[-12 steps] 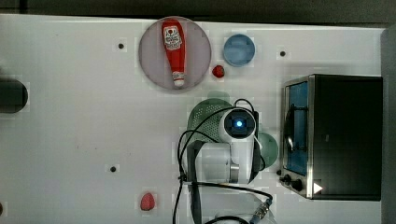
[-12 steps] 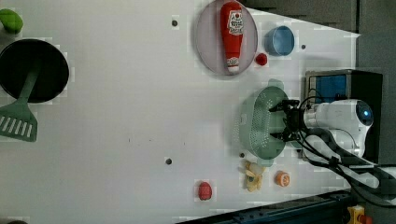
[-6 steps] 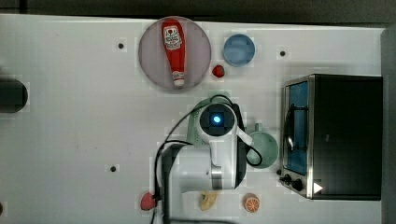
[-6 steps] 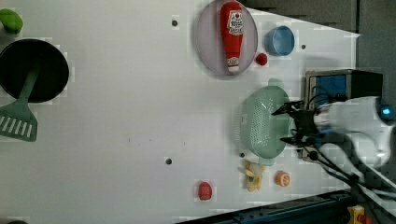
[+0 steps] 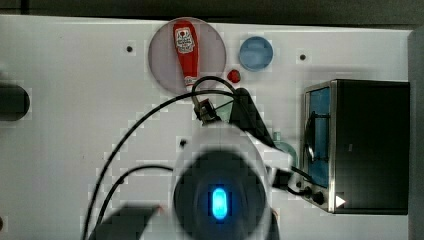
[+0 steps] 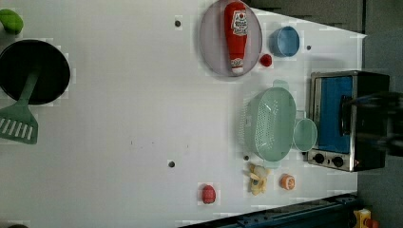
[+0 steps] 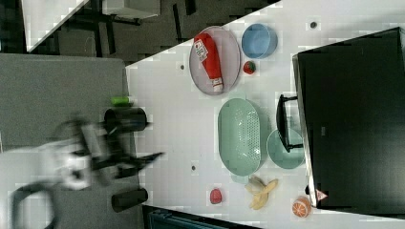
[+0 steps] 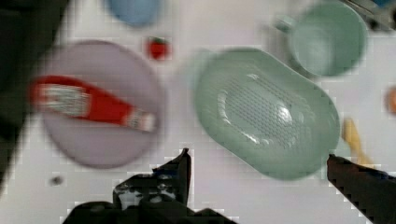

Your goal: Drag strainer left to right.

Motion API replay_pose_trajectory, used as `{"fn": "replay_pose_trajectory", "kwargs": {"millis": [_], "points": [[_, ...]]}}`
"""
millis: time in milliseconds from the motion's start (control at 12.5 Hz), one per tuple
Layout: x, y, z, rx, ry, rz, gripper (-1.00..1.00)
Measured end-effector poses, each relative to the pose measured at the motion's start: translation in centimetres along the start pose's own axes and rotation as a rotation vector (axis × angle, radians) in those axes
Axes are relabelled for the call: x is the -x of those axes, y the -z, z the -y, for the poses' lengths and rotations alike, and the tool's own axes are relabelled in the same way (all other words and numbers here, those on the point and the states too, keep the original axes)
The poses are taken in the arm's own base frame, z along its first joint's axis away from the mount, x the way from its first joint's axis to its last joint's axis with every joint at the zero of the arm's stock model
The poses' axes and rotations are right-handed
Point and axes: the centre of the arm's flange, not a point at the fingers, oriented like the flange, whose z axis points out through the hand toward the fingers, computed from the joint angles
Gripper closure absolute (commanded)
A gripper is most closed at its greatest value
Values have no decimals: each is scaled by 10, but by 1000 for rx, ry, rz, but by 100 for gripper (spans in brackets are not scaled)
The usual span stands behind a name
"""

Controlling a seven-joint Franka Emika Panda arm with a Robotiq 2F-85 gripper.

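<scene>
Strainer: the pale mint strainer (image 6: 269,124) lies on the white bench (image 6: 119,118), free of the arm, towards the left view's right; its long side runs up and down in the left view.
Strainer's neighbours: the teal mug (image 6: 304,135) sits just beside it, between it and the toaster oven (image 6: 344,118); the two look to be touching, though the left view does not settle it.
Fingers: in the wrist view the two dark fingers (image 8: 180,170) stand wide apart with nothing between them, the strainer (image 8: 268,112) lying clear of both.
Gripper: its midpoint (image 8: 257,172) is over the strainer.
Arm: in the top view the blurred white arm body (image 5: 220,192) with its blue light covers most of the strainer; a sliver of the mug (image 5: 286,148) shows by the oven.
Arm, right view: a smeared shape (image 7: 81,152) at the right view's left, its parts hard to tell apart.
Plate: the grey plate (image 6: 214,42) carries the ketchup bottle (image 6: 236,33), lying flat, beyond the strainer's upper end in the left view.
Small things: a blue bowl (image 6: 285,41) and a red strawberry (image 6: 266,60) near the plate; a banana (image 6: 258,178) and an orange slice (image 6: 287,182) past the strainer's other end.
Far side: black pan (image 6: 33,71) with a green spatula (image 6: 19,121), well apart, at the left view's left.
</scene>
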Motion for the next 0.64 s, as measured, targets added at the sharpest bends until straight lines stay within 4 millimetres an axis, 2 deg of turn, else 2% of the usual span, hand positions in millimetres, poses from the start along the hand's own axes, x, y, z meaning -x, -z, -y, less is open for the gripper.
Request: {"fn": "replay_pose_trajectory", "kwargs": {"millis": [80, 160, 240, 320, 400, 480, 640], "points": [[-1, 47, -10, -31, 42, -24, -100], [2, 80, -23, -43, 50, -25, -100], [4, 103, -37, -31, 62, -32, -100], [7, 111, -53, 8, 83, -8, -100], [7, 110, -64, 43, 92, 26, -100], [4, 101, -68, 86, 89, 63, -100], [-4, 72, -62, 149, 79, 140, -100]]}}
